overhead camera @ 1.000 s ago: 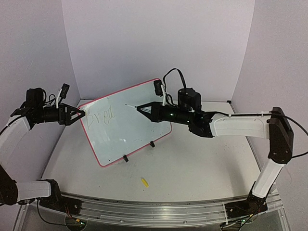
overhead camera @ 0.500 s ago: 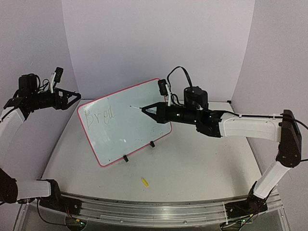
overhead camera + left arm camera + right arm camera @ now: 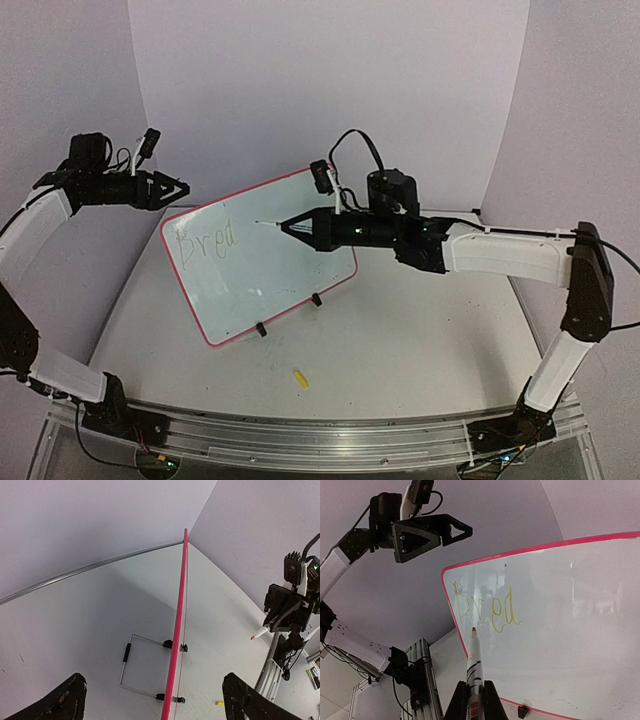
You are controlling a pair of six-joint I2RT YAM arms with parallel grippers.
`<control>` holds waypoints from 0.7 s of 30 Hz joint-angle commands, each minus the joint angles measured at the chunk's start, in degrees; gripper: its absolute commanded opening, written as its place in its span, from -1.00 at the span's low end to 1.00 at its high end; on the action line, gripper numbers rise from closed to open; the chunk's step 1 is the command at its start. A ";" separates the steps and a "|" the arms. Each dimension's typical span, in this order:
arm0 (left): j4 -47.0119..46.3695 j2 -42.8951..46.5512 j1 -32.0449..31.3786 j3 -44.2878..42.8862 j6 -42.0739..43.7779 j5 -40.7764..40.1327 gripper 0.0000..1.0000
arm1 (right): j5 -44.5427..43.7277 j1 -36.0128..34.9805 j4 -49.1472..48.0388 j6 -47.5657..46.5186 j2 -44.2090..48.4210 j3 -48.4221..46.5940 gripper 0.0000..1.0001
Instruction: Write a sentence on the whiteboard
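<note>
Yellow scrap (image 3: 300, 377) left lying on the pale table (image 3: 420, 340), toward the near edge. Behind it, mid-table, whiteboard (image 3: 270, 270) propped tilted on two black clip feet (image 3: 262, 329), faint yellowish scrawl (image 3: 205, 240) at its upper left. Right gripper (image 3: 292, 227) clamped on a marker (image 3: 474, 652), tip aimed at the board, apart from it. Farthest back left, left gripper (image 3: 180, 187) spread wide, holding nothing.
</note>
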State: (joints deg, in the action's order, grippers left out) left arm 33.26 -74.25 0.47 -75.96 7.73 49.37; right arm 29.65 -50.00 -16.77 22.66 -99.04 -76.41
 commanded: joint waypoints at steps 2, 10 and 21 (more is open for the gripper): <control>1.28 -2.98 -0.25 -5.22 2.07 2.21 0.89 | 2.29 0.19 0.17 -0.70 -6.24 -6.99 -1.00; 5.17 -7.15 -4.85 -7.93 5.31 3.21 0.84 | 0.65 0.16 1.35 -0.47 -12.57 -13.58 -1.00; 9.55 -12.23 -10.97 -10.22 8.86 -0.83 0.26 | -0.94 0.15 2.08 -0.01 -16.63 -17.66 -1.00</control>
State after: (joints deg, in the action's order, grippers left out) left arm 40.63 -85.04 -9.09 -82.67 14.19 50.28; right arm 29.38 -50.00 -14.45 22.65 -114.08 -90.48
